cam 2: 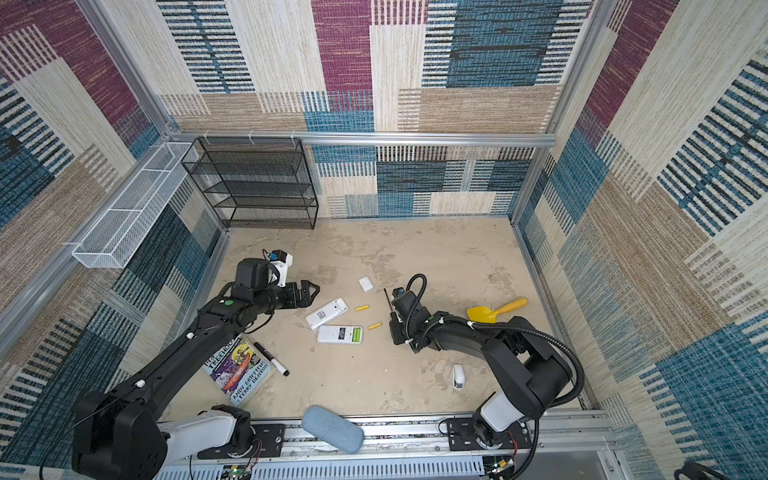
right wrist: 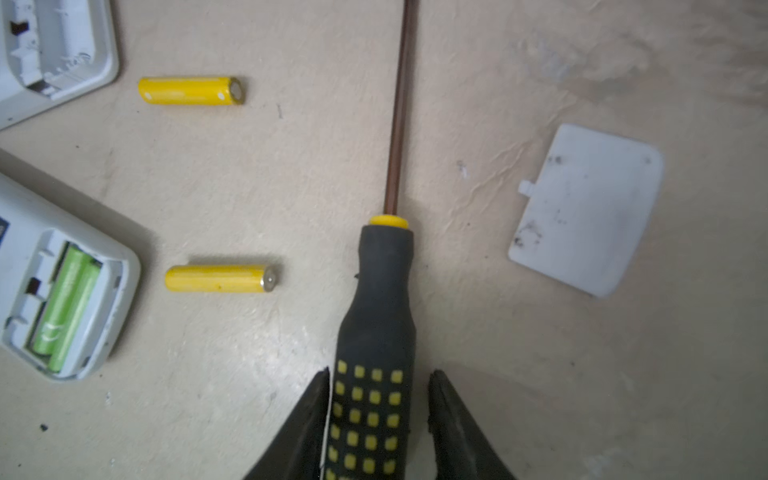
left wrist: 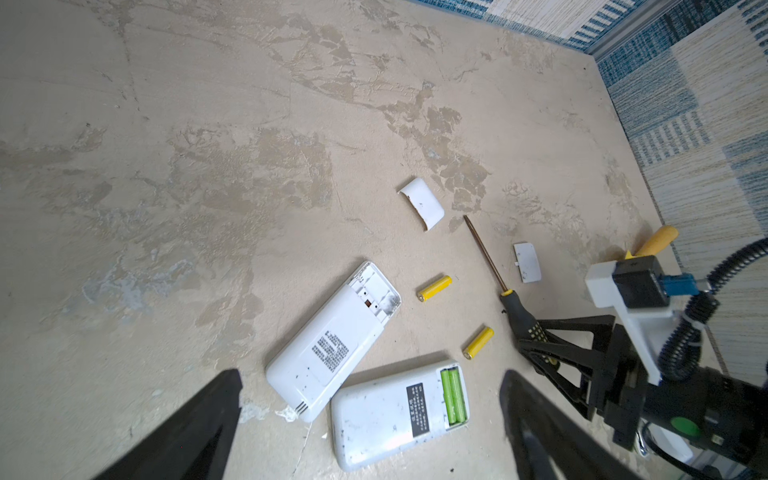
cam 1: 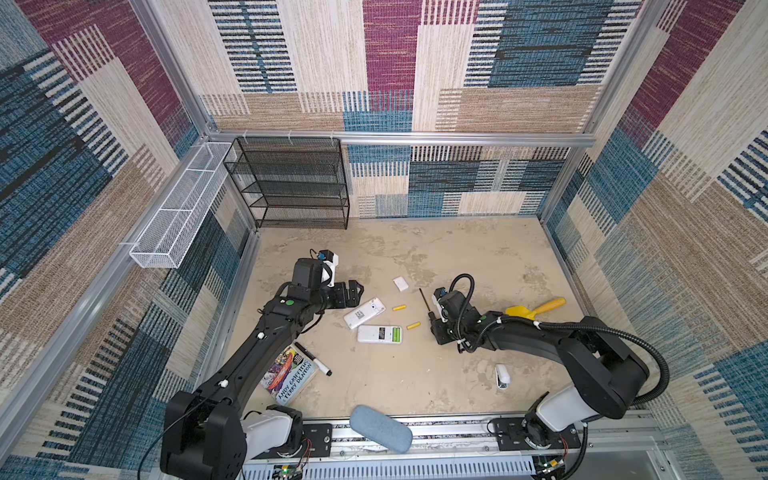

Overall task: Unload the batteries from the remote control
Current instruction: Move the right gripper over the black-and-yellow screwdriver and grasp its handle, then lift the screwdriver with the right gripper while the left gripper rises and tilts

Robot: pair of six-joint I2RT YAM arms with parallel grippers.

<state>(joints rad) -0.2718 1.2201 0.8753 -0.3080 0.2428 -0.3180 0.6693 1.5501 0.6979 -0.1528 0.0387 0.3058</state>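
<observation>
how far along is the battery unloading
Done: both covers off, two yellow batteries out on the table. In hand: right pincer straddles the screwdriver handle, not clamped. To do: two green batteries sit in one remote.

The batteries look glossy, the remote control scuffed white plastic, the tabletop rough and matt.

upper yellow battery | lower yellow battery: loose, flat, frame centre | green batteries: side by side in lower remote, bay open
</observation>
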